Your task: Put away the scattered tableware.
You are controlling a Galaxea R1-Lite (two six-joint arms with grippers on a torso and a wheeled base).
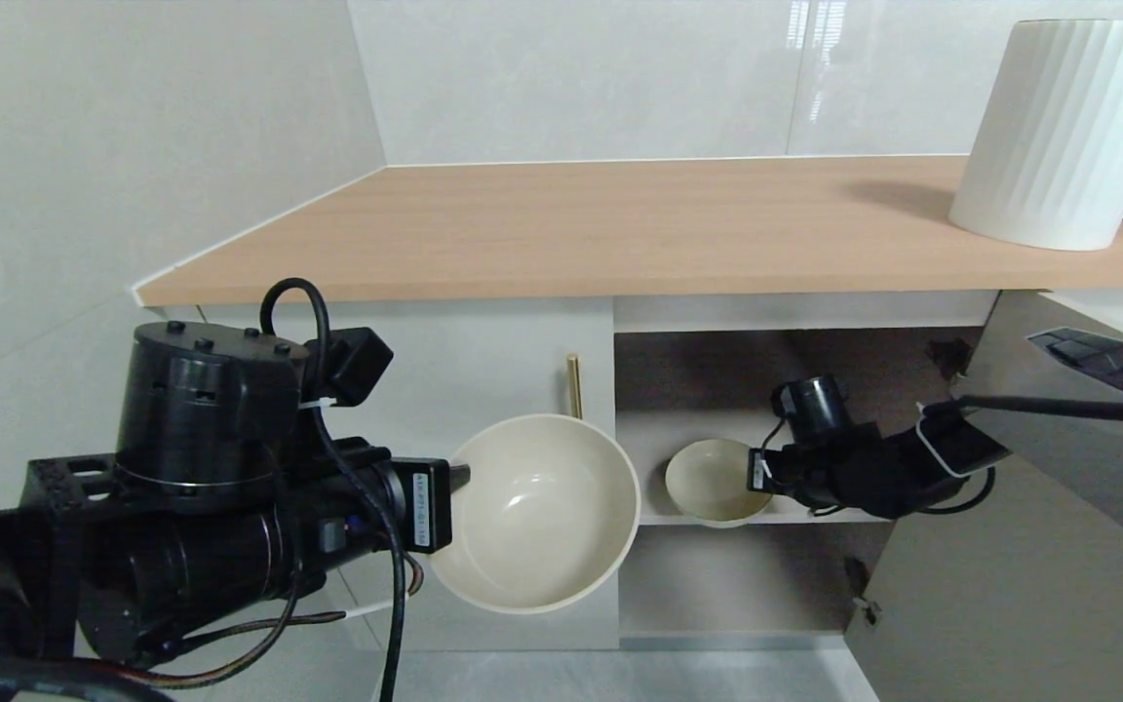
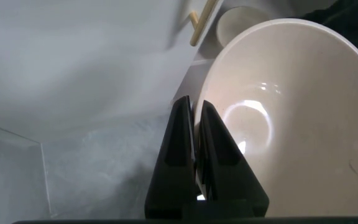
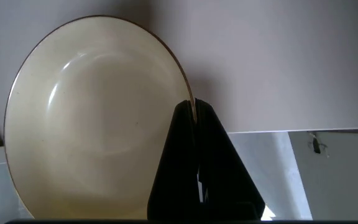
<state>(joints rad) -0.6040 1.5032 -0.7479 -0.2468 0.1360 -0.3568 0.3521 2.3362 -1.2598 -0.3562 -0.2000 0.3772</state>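
Closest, the left gripper (image 1: 457,478) clamps the rim of the large bowl (image 1: 542,512), which hangs beyond its fingers outside the cupboard (image 1: 717,375), while the right gripper (image 1: 764,475) pinches the small bowl (image 1: 713,480) at the shelf (image 1: 820,515), so I judge neither stowed yet.

Lg cream bowl (image 1: 537,512): glossy, empty, tipped on edge w/ opening facing out, up in the air in front of closed cabinet door (image 1: 484,370), rim pinched by left gripper (image 1: 459,476). Sm cream bowl (image 1: 717,481): empty, tilted, at front edge of open cabinet's shelf (image 1: 647,458), rim pinched by right gripper (image 1: 758,475).
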